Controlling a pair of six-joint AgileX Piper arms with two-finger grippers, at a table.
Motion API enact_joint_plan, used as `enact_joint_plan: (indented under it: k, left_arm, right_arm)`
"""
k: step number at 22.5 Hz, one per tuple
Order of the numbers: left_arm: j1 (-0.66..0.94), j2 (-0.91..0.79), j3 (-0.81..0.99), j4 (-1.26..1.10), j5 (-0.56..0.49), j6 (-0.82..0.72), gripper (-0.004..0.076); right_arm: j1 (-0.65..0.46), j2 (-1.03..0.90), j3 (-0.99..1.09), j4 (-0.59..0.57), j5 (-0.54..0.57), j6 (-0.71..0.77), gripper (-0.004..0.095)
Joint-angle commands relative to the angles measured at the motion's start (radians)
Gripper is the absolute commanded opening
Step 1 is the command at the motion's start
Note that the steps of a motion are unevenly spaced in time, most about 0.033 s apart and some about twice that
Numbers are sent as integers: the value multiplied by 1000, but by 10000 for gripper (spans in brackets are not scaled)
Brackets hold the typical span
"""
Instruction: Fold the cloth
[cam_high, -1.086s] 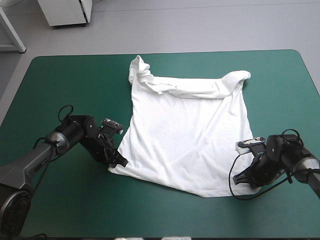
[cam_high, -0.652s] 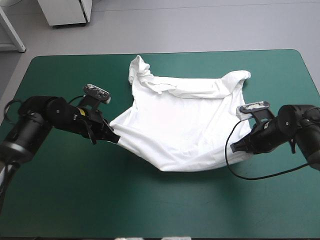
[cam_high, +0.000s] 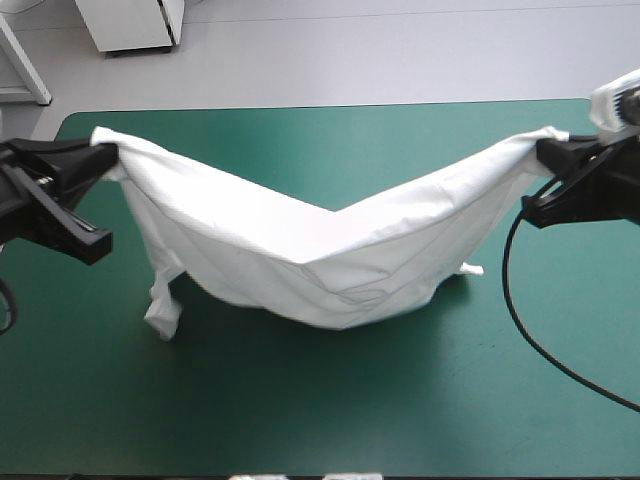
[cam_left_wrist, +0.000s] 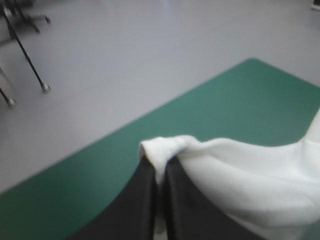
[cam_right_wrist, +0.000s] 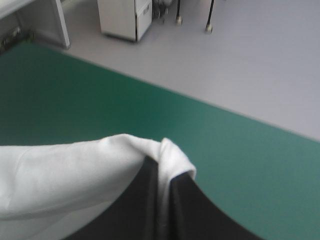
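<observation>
The white T-shirt (cam_high: 300, 250) hangs stretched between my two raised grippers, sagging in the middle above the teal-green table (cam_high: 330, 410). My left gripper (cam_high: 102, 152) is shut on one corner of it at the table's left side. In the left wrist view the T-shirt (cam_left_wrist: 240, 170) bunches over the tips of the left gripper (cam_left_wrist: 159, 162). My right gripper (cam_high: 545, 148) is shut on the opposite corner at the right side. In the right wrist view the T-shirt (cam_right_wrist: 75, 170) wraps over the tips of the right gripper (cam_right_wrist: 161, 165). A sleeve (cam_high: 162, 305) dangles low on the left.
Bare teal-green cover lies in front of the hanging T-shirt and along the far edge (cam_high: 330, 125). A small white tip of the T-shirt (cam_high: 472, 268) hangs above the table on the right.
Both grippers have risen and spread apart toward the table's sides, lifting the T-shirt off the table. It was lying mostly flat earlier and now hangs stretched between them.
</observation>
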Motion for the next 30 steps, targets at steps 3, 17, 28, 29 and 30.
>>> enact_joint_plan:
  k: [3, 17, 28, 29, 30]
  left_arm:
    - [-5, 7, -212, -16, -235, 78, -9]
    - [-5, 267, -251, 22, -941, 179, -9]
    - [102, 812, -757, -52, -1264, 157, -9]
    - [121, 885, -848, -83, -1273, 148, -9]
    - [129, 915, -888, -94, -1273, 148, -9]
  right_arm:
    - [0, 25, -248, 19, -211, 8, -17]
    - [0, 357, -591, 15, -557, 22, -17]
    - [-128, 737, -843, 69, -879, 17, -17]
    - [-144, 779, -873, 81, -941, 15, -17]
    - [-150, 802, -882, 79, -984, 13, -17]
